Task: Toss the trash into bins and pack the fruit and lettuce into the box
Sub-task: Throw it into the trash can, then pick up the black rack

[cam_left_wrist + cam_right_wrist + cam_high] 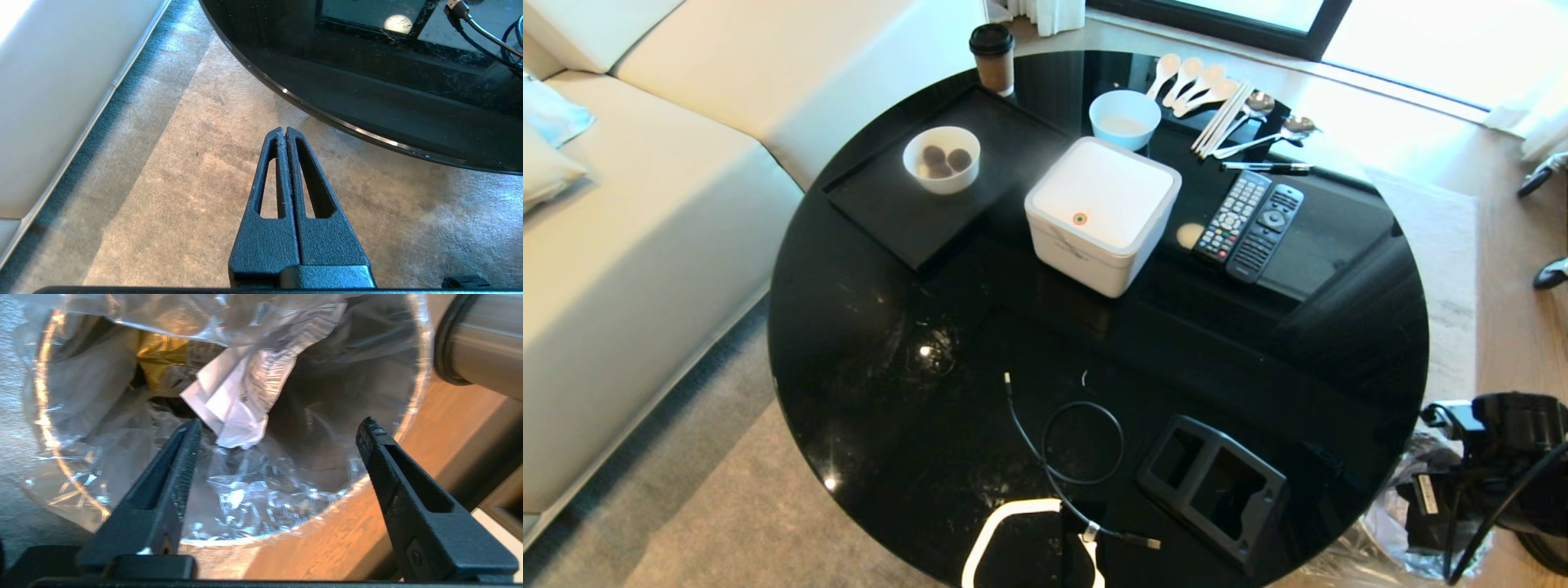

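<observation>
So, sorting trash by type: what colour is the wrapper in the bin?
Gold-yellow wrapper, clearest in the right wrist view.

The left hand (284,131), fingers pressed together, hangs over carpet (171,196) beside the black table (367,102).

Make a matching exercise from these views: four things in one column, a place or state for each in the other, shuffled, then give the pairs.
Things:
1. white box
2. white paper
3. left pincer
4. right pincer

Places or states:
A. open above the bin
B. shut, over the carpet
C. lid closed, on the black table
D. inside the bin's clear liner

Pairs: 1-C, 2-D, 3-B, 4-A
</observation>
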Available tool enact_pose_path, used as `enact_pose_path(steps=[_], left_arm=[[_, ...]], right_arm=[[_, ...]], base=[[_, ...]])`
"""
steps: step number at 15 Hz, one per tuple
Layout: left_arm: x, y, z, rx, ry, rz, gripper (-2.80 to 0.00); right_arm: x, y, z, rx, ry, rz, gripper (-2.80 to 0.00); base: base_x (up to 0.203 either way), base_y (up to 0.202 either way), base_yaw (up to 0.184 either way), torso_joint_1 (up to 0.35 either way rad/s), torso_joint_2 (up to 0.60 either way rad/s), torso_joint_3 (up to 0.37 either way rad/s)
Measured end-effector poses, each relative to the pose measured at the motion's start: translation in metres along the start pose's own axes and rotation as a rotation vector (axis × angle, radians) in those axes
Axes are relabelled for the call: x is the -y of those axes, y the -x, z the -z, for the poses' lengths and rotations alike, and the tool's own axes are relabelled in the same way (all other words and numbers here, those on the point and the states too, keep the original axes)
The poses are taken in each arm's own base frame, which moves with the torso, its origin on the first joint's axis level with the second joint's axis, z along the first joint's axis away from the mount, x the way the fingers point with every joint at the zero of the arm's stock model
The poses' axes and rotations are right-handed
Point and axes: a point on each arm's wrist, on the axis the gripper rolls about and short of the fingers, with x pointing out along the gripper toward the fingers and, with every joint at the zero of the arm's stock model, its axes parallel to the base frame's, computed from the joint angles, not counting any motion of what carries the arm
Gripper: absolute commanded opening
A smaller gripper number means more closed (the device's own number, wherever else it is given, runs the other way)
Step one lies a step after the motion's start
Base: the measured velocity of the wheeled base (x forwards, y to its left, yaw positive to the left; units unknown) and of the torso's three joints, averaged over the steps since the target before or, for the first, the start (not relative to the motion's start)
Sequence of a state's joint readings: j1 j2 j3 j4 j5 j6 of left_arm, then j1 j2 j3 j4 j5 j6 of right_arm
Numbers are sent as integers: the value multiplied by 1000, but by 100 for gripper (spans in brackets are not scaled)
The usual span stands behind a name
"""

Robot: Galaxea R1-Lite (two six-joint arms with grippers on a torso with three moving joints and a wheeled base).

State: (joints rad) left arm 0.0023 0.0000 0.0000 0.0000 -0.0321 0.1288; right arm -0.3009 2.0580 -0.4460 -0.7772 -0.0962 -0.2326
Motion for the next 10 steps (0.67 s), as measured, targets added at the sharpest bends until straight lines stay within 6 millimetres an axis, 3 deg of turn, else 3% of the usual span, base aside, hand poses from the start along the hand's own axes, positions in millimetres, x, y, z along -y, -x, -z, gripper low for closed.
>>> enact_pose_path(steps=[5,10], left_arm=[[0,0,0,0,0,1,-280],[0,0,0,0,1,1,-280]], right_arm=[[5,18,-8,59,7,15,0],[7,34,-2,71,37,26,0]], base=[[0,0,0,0,0,0],[0,0,0,0,0,0]])
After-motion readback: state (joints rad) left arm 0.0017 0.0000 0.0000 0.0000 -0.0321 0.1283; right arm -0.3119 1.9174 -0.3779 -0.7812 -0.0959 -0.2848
